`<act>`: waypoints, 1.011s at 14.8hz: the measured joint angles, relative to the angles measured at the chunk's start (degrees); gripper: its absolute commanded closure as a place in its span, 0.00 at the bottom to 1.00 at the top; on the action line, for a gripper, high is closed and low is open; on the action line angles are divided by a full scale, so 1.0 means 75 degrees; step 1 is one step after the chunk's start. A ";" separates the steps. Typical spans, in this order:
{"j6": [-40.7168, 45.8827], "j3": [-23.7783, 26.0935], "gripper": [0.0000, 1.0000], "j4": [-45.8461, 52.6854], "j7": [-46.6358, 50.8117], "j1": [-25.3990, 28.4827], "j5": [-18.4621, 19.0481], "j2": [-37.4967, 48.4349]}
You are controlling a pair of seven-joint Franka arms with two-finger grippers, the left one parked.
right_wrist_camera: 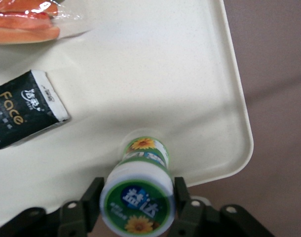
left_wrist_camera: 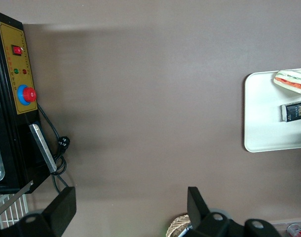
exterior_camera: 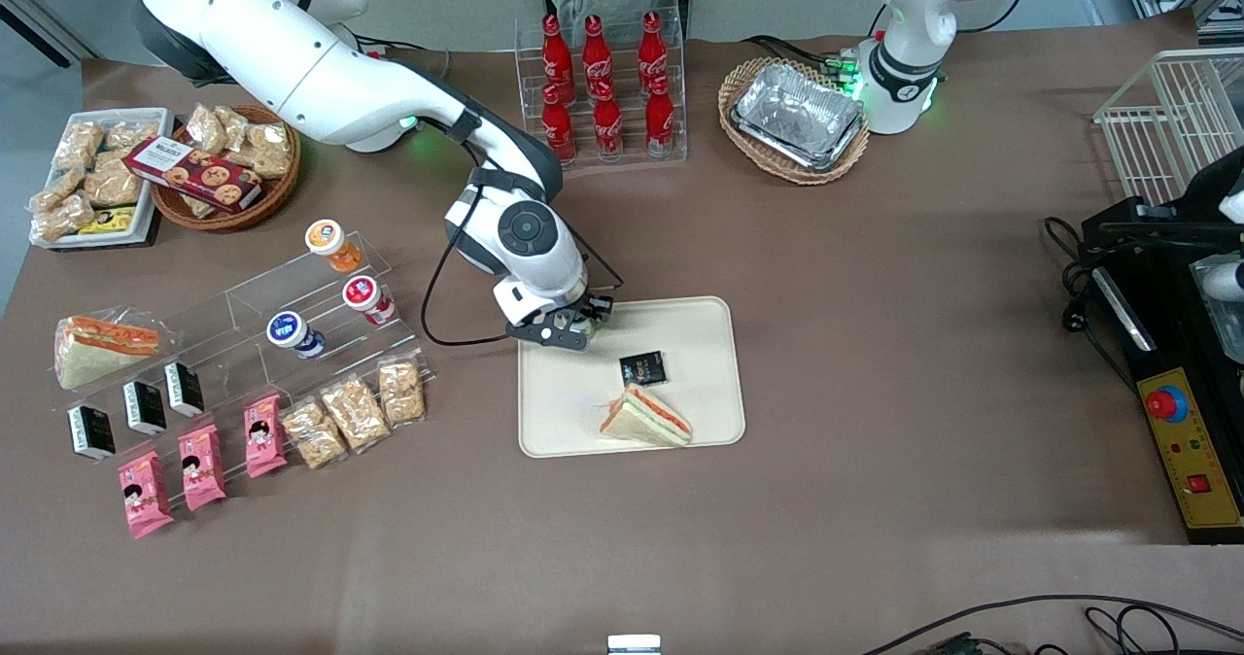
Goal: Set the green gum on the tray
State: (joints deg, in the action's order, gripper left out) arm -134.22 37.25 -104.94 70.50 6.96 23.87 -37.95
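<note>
The green gum [right_wrist_camera: 143, 157], a small bottle with a green label and a white cap with a green, sunflower-marked top, stands with its base on the cream tray [right_wrist_camera: 165, 74] near a rounded corner. My right gripper [right_wrist_camera: 138, 200] is shut on the green gum, one black finger on each side of the cap. In the front view the gripper [exterior_camera: 569, 332] hangs over the tray [exterior_camera: 573, 402] at its corner farthest from the camera, toward the working arm's end, and hides the gum.
On the tray lie a wrapped sandwich [exterior_camera: 646, 417] and a black packet [exterior_camera: 642, 368], both nearer the camera than the gripper. An acrylic rack holds orange [exterior_camera: 330, 244], red [exterior_camera: 366, 297] and blue [exterior_camera: 292, 334] bottles. Cola bottles [exterior_camera: 603, 86] and a wicker basket with a foil tray [exterior_camera: 797, 116] stand farther back.
</note>
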 measured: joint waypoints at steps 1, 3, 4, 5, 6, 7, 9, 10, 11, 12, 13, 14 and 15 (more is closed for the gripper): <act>0.0000 -0.0002 0.00 0.0000 0.0014 0.0003 0.0000 -0.0010; -0.0001 -0.0007 0.00 0.0001 0.0025 0.0000 0.0000 -0.0031; -0.0001 -0.0013 0.00 0.0002 0.0026 -0.0006 0.0000 -0.0034; -0.0001 -0.0015 0.00 0.0018 0.0026 -0.0022 0.0002 -0.0033; -0.0001 -0.0016 0.00 0.0068 0.0025 -0.0050 0.0017 -0.0001; 0.0062 -0.0011 0.00 0.0137 0.0015 -0.0113 0.0029 0.0125; 0.0826 0.0096 0.00 0.0340 -0.0407 -0.0400 -0.0004 0.0688; 0.1352 0.0172 0.00 0.0447 -0.0865 -0.0585 -0.0310 0.1111; 0.1873 0.0197 0.00 0.0544 -0.1507 -0.0776 -0.0939 0.1648; 0.2405 0.0130 0.00 0.0620 -0.2179 -0.0944 -0.1594 0.2242; 0.2952 -0.0101 0.00 0.0663 -0.2836 -0.1054 -0.2113 0.2861; 0.3479 -0.0519 0.00 0.0672 -0.3558 -0.1096 -0.2539 0.3483; 0.3964 -0.1041 0.00 0.0671 -0.4361 -0.1111 -0.2891 0.4060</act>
State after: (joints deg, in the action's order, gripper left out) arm -104.49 29.44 -99.91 37.79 -1.38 2.19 -7.50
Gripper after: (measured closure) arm 0.000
